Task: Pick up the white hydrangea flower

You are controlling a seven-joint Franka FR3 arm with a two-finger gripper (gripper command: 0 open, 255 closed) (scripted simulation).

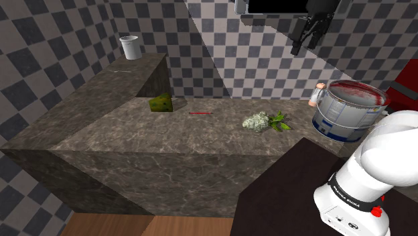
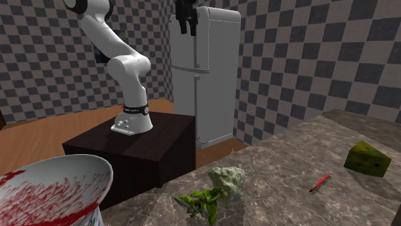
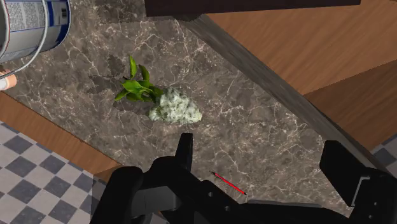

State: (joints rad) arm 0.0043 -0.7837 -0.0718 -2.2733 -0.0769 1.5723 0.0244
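1. Lying on the counter (image 1: pixel 134 137) near the bucket (image 1: pixel 348 110): one flower (image 1: pixel 256 121), white clustered head, green leaves on the bucket side.
2. Gripper (image 3: pixel 261 149) hangs well above the counter, jaws apart, clasping nothing.
3. Shoulder view shows one cup (image 1: pixel 130 47); second exterior view shows one fridge (image 2: pixel 205 70).
4. Also counted: one red pen (image 1: pixel 200 113), one cheese wedge (image 1: pixel 161 103), both beyond the flower from the bucket.
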